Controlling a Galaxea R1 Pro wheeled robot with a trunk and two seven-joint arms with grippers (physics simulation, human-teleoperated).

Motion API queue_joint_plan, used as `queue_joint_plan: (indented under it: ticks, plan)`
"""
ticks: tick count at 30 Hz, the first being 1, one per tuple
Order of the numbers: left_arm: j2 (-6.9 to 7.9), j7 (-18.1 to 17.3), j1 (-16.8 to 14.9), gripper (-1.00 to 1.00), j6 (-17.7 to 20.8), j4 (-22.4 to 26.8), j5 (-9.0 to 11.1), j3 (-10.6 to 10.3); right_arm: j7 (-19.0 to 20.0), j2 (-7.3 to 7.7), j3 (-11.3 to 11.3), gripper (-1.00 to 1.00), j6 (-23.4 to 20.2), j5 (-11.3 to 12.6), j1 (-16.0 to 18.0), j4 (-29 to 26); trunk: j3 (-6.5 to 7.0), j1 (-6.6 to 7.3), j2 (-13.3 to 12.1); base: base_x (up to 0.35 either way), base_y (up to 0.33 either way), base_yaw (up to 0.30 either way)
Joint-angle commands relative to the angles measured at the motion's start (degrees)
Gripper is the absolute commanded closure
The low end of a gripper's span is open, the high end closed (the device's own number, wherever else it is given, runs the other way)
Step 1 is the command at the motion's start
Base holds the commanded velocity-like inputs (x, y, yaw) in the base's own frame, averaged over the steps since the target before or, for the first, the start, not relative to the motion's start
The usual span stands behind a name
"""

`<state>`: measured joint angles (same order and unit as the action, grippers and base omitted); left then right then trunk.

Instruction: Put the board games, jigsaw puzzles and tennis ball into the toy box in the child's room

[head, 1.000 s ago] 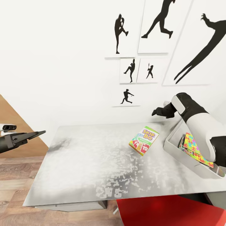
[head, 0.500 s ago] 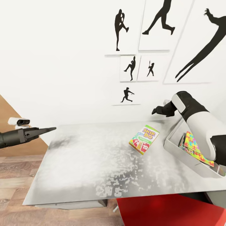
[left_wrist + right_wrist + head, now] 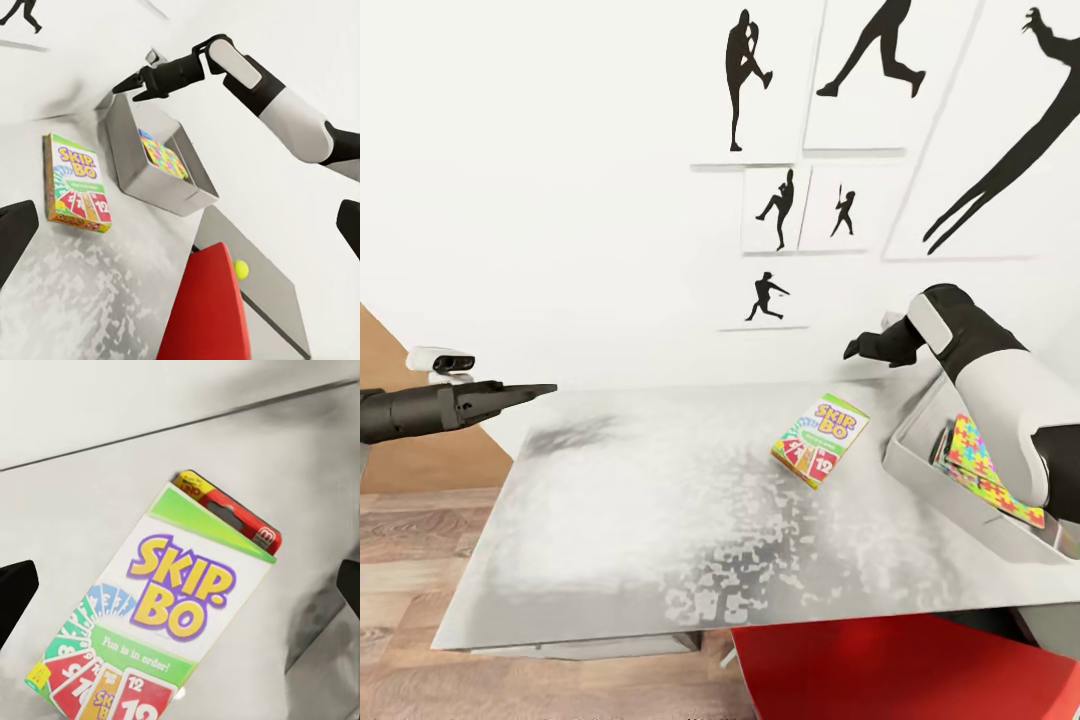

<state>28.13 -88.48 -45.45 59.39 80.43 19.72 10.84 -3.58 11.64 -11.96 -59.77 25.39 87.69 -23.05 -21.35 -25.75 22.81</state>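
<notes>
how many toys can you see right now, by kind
board games: 1, the Skip-Bo box lying on the table
jigsaw puzzles: at least 1, a bright slab leaning in the toy box; a second cannot be told apart
tennis balls: 1, the ball beyond the red surface
total: 3 toys

The table (image 3: 640,520) bears Skip-Bo box (image 3: 820,439) and toy box (image 3: 920,470).

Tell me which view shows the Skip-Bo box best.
The right wrist view: the Skip-Bo box is close up, logo readable. The head view shows it small on the table, beside the toy box; the left wrist view shows it whole but smaller.
</notes>
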Motion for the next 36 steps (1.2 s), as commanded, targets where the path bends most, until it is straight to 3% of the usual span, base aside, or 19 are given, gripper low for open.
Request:
queue_joint_plan:
  ticks: [1, 36]
  plan:
    - [0.0, -0.2, -0.2, -1.0, 0.6, 0.0, 0.0, -0.1, -0.4, 0.08, -0.4, -1.0, -0.1, 0.6, 0.1, -0.1, -0.17, -0.03, 0.1, 0.0, 0.0, 0.0]
    - [-0.1, -0.2, -1.0, -1.0, 0.6, 0.1, -0.2, -0.3, -0.2, 0.82, -0.4, -1.0, -0.2, 0.6, 0.1, -0.3, -2.66, -0.03, 0.1, 0.0, 0.0, 0.0]
